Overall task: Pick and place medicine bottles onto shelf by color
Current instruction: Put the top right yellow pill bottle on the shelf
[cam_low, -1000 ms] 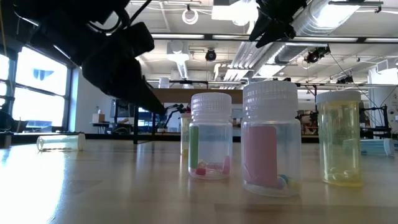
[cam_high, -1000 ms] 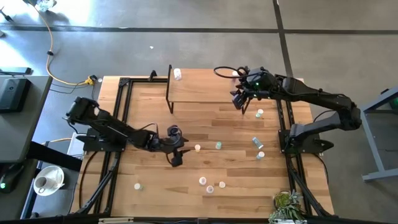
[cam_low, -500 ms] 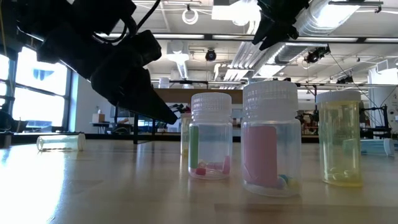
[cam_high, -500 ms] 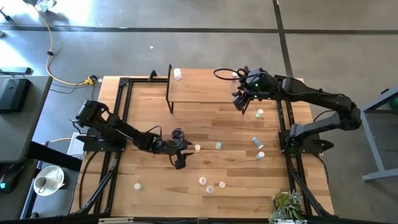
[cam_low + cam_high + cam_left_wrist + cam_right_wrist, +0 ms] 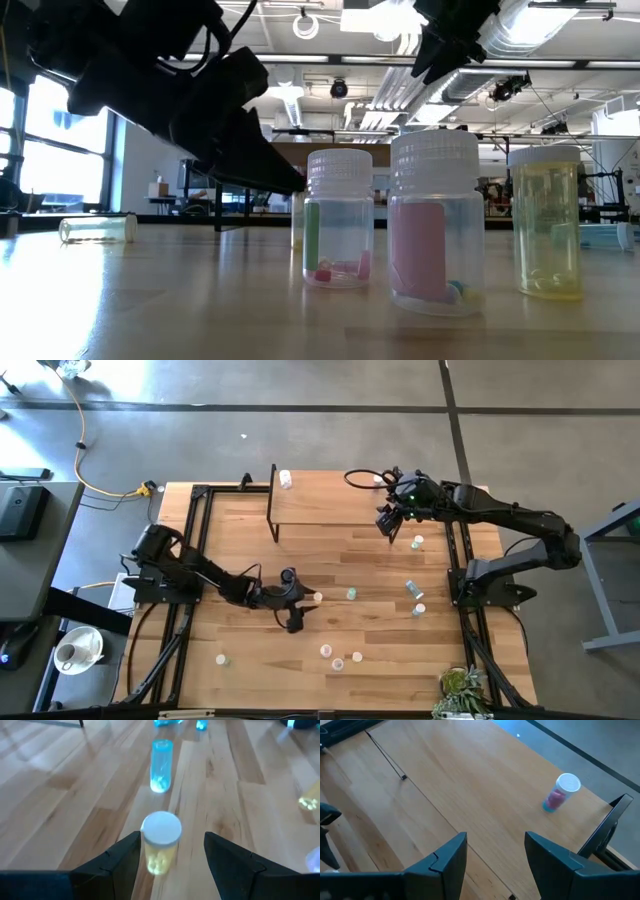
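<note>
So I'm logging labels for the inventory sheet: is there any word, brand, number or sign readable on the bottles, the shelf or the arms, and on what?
No text can be read in any view.
Bottles in the low view, green, pink, yellow: coloured inserts only, no print shows.
Shelf: bare wood.
Yellow bottle before the left tool: plain cap.

Pale wood table, black frame. Yellow bottle with white cap; blue bottle; pink bottle; green-labelled bottle.
</note>
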You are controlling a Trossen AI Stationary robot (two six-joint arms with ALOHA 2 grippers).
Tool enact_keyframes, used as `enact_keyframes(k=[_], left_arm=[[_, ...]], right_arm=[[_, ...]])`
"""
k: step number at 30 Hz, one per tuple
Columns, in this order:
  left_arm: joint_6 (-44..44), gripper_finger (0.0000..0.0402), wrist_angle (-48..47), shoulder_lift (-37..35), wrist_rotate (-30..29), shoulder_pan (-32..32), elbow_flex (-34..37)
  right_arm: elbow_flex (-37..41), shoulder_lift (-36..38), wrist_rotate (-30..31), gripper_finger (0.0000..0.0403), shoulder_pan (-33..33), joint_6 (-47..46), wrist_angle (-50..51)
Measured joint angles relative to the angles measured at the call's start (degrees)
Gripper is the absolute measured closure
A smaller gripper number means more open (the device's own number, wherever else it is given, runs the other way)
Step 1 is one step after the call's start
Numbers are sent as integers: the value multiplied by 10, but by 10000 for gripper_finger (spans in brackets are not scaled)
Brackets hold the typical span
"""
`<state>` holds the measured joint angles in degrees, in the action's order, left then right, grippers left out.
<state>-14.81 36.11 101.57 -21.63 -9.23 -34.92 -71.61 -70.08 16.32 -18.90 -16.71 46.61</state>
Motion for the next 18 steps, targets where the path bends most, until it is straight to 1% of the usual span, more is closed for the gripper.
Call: enact_keyframes(k=[4, 10, 18], left_arm=[[12, 193, 3, 13, -1, 0, -15], [30, 193, 2, 31, -24, 0, -34], [30, 193, 9, 35, -36, 0, -34]], right_arm=[[0, 0, 0, 213, 0, 0, 0], [1, 0, 0, 213, 0, 0, 3], [2, 0, 0, 213, 0, 0, 8]])
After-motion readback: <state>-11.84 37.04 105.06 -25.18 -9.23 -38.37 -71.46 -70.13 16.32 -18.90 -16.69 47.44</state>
